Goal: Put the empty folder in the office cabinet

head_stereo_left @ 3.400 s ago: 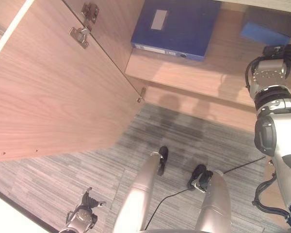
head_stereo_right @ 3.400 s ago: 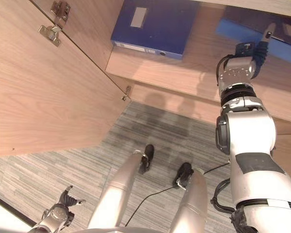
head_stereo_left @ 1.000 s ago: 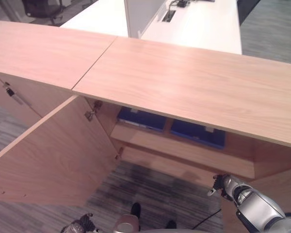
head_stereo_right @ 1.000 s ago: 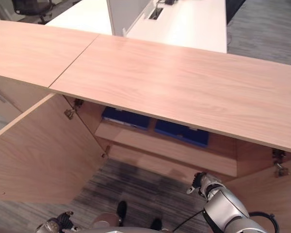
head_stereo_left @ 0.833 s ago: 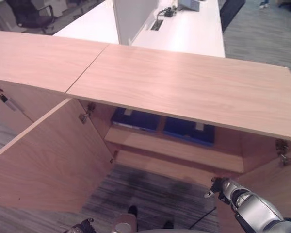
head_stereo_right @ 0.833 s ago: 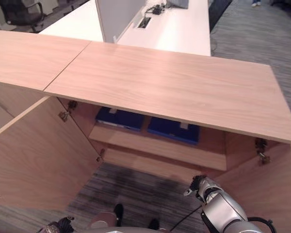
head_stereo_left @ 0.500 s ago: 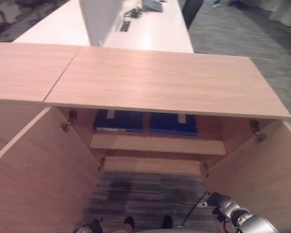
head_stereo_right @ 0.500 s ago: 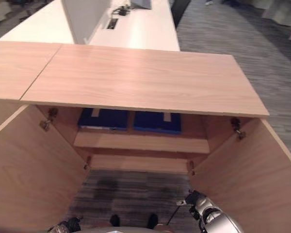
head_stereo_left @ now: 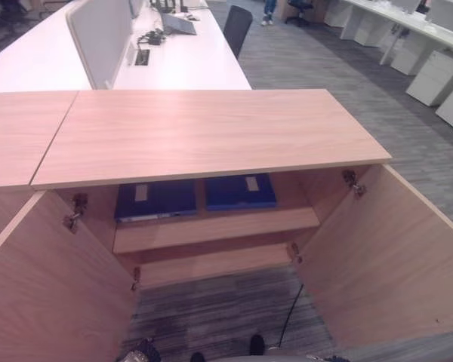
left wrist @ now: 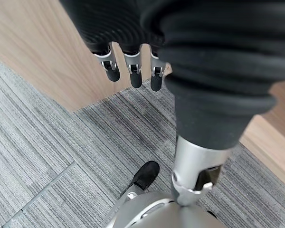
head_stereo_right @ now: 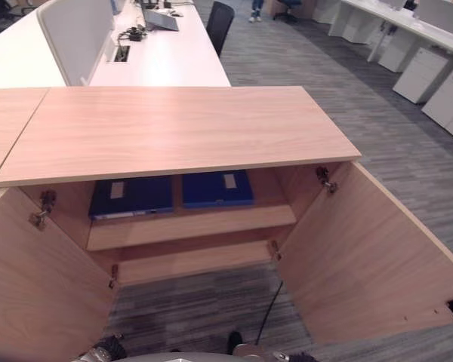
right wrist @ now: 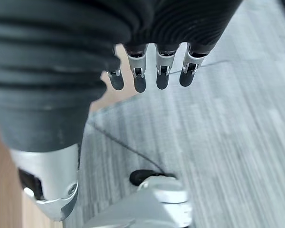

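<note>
Grey striped carpet before the open light-wood office cabinet [head_stereo_left: 211, 136], two flat blue folders [head_stereo_right: 132, 196] shelved inside; left hand [left wrist: 133, 71] and right hand [right wrist: 156, 71] hanging relaxed, empty; next, both doors swung closed.

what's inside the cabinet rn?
Two blue folders lie flat, side by side, on the upper shelf of the open cabinet. The cabinet top hides their far ends and the back of the shelf; the space under the shelf is mostly hidden.

We only catch the front parts of both folders [head_stereo_left: 155, 200] (rest tucked under the cabinet top [head_stereo_left: 204, 132]); left door [head_stereo_left: 45, 294] cut off.
</note>
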Motion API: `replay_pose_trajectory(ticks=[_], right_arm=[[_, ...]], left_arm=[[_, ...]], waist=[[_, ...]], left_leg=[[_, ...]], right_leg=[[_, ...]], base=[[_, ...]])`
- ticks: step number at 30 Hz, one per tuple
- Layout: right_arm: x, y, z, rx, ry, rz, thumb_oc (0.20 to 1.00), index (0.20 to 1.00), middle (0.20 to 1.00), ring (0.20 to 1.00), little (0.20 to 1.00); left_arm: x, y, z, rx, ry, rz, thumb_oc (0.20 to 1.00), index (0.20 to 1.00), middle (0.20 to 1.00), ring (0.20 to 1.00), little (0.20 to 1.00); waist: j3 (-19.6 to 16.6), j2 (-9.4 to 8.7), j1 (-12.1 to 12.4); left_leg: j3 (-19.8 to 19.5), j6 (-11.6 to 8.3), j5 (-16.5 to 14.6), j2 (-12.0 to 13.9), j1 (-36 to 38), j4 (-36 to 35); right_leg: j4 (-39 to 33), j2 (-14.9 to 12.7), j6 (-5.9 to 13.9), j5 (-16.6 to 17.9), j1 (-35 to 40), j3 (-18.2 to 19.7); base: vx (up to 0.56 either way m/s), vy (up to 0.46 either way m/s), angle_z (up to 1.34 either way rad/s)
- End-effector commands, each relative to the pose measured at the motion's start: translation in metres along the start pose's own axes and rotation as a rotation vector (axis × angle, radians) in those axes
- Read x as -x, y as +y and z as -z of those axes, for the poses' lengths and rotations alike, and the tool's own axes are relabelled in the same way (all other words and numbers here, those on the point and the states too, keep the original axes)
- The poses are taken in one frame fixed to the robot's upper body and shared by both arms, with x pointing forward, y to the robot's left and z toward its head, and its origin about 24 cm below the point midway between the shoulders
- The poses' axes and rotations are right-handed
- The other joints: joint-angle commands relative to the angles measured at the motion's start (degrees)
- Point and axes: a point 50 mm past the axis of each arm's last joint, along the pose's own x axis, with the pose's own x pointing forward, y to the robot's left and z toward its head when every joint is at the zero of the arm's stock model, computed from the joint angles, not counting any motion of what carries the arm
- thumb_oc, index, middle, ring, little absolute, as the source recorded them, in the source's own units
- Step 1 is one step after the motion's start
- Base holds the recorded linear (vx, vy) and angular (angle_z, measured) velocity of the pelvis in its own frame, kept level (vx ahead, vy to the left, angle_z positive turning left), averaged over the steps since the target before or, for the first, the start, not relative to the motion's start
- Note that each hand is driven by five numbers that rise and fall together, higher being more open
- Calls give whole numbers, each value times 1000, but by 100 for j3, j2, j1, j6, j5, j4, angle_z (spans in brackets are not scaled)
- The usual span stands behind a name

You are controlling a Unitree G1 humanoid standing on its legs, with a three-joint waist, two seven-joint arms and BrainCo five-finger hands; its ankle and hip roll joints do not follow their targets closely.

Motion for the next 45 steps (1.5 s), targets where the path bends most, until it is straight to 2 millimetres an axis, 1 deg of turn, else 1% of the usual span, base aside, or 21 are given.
replay_pose_trajectory(ticks=[1, 6, 7, 9, 12, 16, 20, 25, 26, 29, 30, 32, 33, 36, 38, 39, 40, 41, 42, 43, 45], right_arm=[[-2, -16, -13, -103, -13, 59, 1000, 1000, 1000, 1000, 1000], [-2, -41, -4, -118, 22, 129, 1000, 1000, 1000, 1000, 1000], [-2, -41, -4, -118, 22, 129, 1000, 1000, 1000, 1000, 1000], [-2, -52, 0, -127, 45, 162, 1000, 1000, 1000, 1000, 1000], [-2, -55, 2, -145, 61, 175, 1000, 1000, 1000, 1000, 1000], [-1, -53, 8, -131, 81, 169, 1000, 1000, 1000, 1000, 1000], [-1, -61, 12, -134, 81, 190, 1000, 1000, 1000, 1000, 1000], [3, -99, -33, -133, -101, 309, 1000, 1000, 1000, 1000, 1000], [9, -118, -58, -106, -201, 369, 1000, 1000, 1000, 1000, 1000], [24, -146, -95, -53, -359, 465, 1000, 1000, 1000, 1000, 1000], [24, -147, -95, -53, -358, 465, 1000, 1000, 1000, 1000, 1000], [42, -165, -128, -10, -501, 533, 1000, 1000, 1000, 1000, 1000], [42, -165, -127, -10, -501, 534, 1000, 1000, 1000, 1000, 1000], [60, -171, -157, 96, -633, 570, 1000, 1000, 1000, 1000, 1000], [65, -172, -165, 116, -667, 577, 1000, 1000, 1000, 1000, 1000], [72, -165, -183, 137, -733, 551, 1000, 1000, 1000, 1000, 1000], [72, -165, -183, 138, -733, 551, 1000, 1000, 1000, 1000, 1000], [76, -159, -193, 156, -772, 536, 1000, 1000, 1000, 1000, 1000], [86, -151, -211, 184, -847, 509, 1000, 1000, 1000, 1000, 1000], [89, -149, -217, 189, -872, 503, 1000, 1000, 1000, 1000, 1000], [94, -146, -223, 207, -904, 496, 1000, 1000, 1000, 1000, 1000]], left_arm=[[0, -2, 0, 111, 33, 17, 1000, 1000, 1000, 1000, 1000], [-1, 4, 5, 134, 42, 12, 1000, 1000, 1000, 1000, 1000], [0, 4, 5, 134, 41, 12, 1000, 1000, 1000, 1000, 1000], [-1, 10, 13, 117, 62, 5, 1000, 1000, 1000, 1000, 1000], [-1, 14, 16, 103, 70, -3, 1000, 1000, 1000, 1000, 1000], [0, 17, 30, 108, 108, -10, 1000, 1000, 1000, 1000, 1000], [3, 14, 46, 180, 159, -12, 1000, 1000, 1000, 1000, 1000], [3, 7, 43, 184, 140, -3, 1000, 1000, 1000, 1000, 1000], [3, 6, 42, 194, 131, -6, 1000, 1000, 1000, 1000, 1000], [3, 6, 40, 203, 114, -13, 1000, 1000, 1000, 1000, 1000], [3, 6, 40, 203, 114, -13, 1000, 1000, 1000, 1000, 1000], [2, 7, 37, 197, 94, -16, 1000, 1000, 1000, 1000, 1000], [2, 7, 37, 196, 94, -15, 1000, 1000, 1000, 1000, 1000], [3, 5, 39, 178, 89, -5, 1000, 1000, 1000, 1000, 1000], [3, 4, 39, 180, 89, -1, 1000, 1000, 1000, 1000, 1000], [3, 0, 38, 185, 85, 12, 1000, 1000, 1000, 1000, 1000], [3, 0, 37, 186, 85, 12, 1000, 1000, 1000, 1000, 1000], [3, -1, 36, 177, 79, 17, 1000, 1000, 1000, 1000, 1000], [3, 0, 35, 164, 71, 13, 1000, 1000, 1000, 1000, 1000], [3, -1, 36, 164, 74, 12, 1000, 1000, 1000, 1000, 1000], [3, -1, 38, 164, 80, 14, 1000, 1000, 1000, 1000, 1000]], waist=[[185, 320, 35], [14, 415, 39], [13, 414, 47], [-136, 363, 67], [-194, 259, 54], [-336, 67, 97], [-409, -31, 82], [-407, 56, -39], [-397, 105, -68], [-376, 167, -85], [-376, 173, -86], [-328, 231, -74], [-326, 236, -74], [-289, 295, -52], [-271, 320, -32], [-167, 268, 88], [-166, 271, 76], [-111, 235, 147], [2, 159, 216], [31, 132, 236], [30, 129, 213]], left_leg=[[-193, 76, -808, -102, 175, 11], [129, 139, -876, 68, 153, 11], [135, 143, -879, 63, 154, 11], [239, 138, -907, 81, 112, 11], [349, 114, -773, 88, 22, 11], [567, 8, -748, 194, 61, 11], [741, -270, -589, 633, 214, 28], [799, -503, -401, 1101, 199, 128], [825, -579, -327, 1288, 170, 205], [836, -711, -192, 1596, 105, 351], [833, -715, -193, 1603, 103, 356], [809, -809, -38, 1852, 56, 473], [806, -813, -37, 1858, 57, 474], [804, -874, 61, 2022, 57, 508], [699, -926, -55, 2065, 70, 604], [419, -823, -90, 1988, -166, 999], [403, -822, -108, 1994, -190, 1033], [83, -749, -247, 1846, -299, 1314], [-357, -579, -575, 1447, -569, 1858], [-429, -499, -741, 1253, -671, 1964], [-346, -434, -846, 1177, -672, 1919]], right_leg=[[203, -445, 195, -145, -369, -1206], [530, -1264, 310, -39, -107, -857], [528, -1267, 317, -33, -110, -848], [370, -1595, 465, 275, 100, -732], [256, -1755, 489, 613, 160, -677], [-257, -1609, 637, 568, 451, -734], [-625, -1056, 572, 175, 604, -572], [-650, -564, 344, -176, 622, -451], [-616, -395, 263, -315, 623, -408], [-549, -136, 116, -529, 660, -419], [-547, -130, 113, -531, 660, -422], [-495, 102, -39, -741, 721, -458], [-495, 108, -42, -742, 724, -461], [-528, 310, -148, -891, 806, -462], [-563, 377, -139, -995, 896, -419], [-596, 427, -251, -947, 851, -372], [-597, 428, -251, -947, 851, -381], [-611, 445, -287, -954, 856, -319], [-612, 451, -348, -951, 852, -277], [-619, 452, -351, -936, 845, -298], [-635, 470, -342, -934, 860, -334]], base=[[-135, -3, -109], [-42, -38, -83], [6, -65, -37], [28, -136, -40], [-11, -214, -27], [45, -246, -40], [72, -298, -43], [16, -254, -19], [0, -300, -9], [10, -243, -14], [4, -165, -10], [2, -223, -9], [-2, -202, -4], [29, -145, -7], [15, -133, -12], [-111, -182, -10], [-125, -170, -2], [-95, -134, -39], [-122, -151, -57], [-107, -96, -68], [-30, -14, -21]])
